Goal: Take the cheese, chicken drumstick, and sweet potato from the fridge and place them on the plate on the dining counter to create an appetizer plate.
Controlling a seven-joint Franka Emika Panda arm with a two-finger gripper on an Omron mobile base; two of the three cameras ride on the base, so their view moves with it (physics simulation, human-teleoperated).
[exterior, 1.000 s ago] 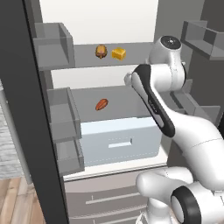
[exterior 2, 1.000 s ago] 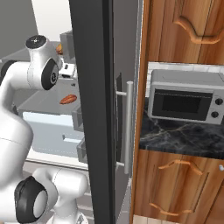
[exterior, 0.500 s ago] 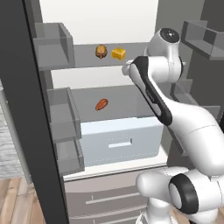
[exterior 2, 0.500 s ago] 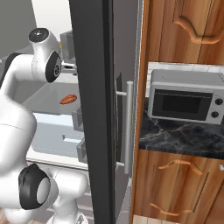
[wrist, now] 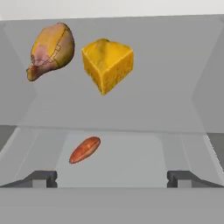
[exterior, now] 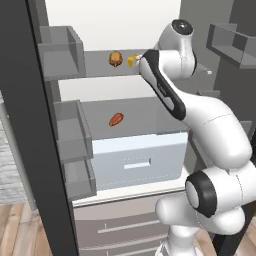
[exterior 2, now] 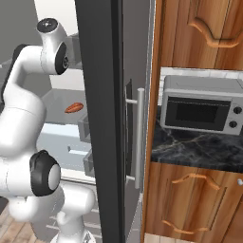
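Note:
In the hand view my gripper (wrist: 112, 179) is open, its fingertips (wrist: 41, 179) wide apart with nothing between them. It faces the fridge's upper shelf, where the yellow-orange cheese (wrist: 107, 63) sits just right of the golden-brown chicken drumstick (wrist: 50, 49). The reddish-orange sweet potato (wrist: 85, 149) lies on the lower shelf beneath them. In the left base view the arm reaches into the fridge (exterior: 65, 135), its hand right beside the cheese (exterior: 131, 60) and partly hiding it. There the chicken drumstick (exterior: 115, 58) stays to its left and the sweet potato (exterior: 116, 119) rests above the pale drawer (exterior: 137, 155).
Grey door bins (exterior: 62, 52) line the fridge's left side. The dark open door (exterior 2: 102, 118) with a steel handle (exterior 2: 138, 137) stands on the right. Beyond it a microwave (exterior 2: 199, 110) sits on a dark counter (exterior 2: 190, 149) among wooden cabinets.
The arm has stretched up and forward into the fridge, bringing the hand closer to the cheese on the upper shelf. The foods have not moved.

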